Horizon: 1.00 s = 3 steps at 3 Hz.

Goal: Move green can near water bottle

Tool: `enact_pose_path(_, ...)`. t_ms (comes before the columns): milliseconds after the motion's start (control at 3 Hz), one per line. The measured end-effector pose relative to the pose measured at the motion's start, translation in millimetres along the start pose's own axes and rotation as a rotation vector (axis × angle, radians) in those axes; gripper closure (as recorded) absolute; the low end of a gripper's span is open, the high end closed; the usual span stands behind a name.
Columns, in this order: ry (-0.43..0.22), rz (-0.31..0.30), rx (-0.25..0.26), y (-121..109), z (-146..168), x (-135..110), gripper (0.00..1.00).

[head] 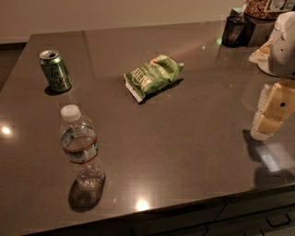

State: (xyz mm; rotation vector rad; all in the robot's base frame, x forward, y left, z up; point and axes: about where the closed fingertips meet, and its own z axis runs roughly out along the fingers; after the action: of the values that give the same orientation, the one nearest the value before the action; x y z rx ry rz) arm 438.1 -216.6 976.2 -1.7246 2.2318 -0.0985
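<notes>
Looks like a kitchen or office break room to me. The table (184,138) is a dark glossy counter slab with drawers (276,219) under its front edge. It's got snack stuff on it: a chip bag (154,76), a green can (55,70), a water bottle (80,150), plus a clear snack container (258,7) at the back right. The robot's gripper (272,113) hangs above the table's right side.
</notes>
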Motion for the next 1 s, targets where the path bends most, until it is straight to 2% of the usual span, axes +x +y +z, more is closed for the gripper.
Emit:
enact_pose_path(333,0.0,0.0,0.0,0,0,0,0.0)
enact_pose_path(667,-0.021,-0.008,0.007,-7,-1,-10,0.0)
enact_pose_path(1000,-0.127,-0.048,0.001,-30,8,-47,0.0)
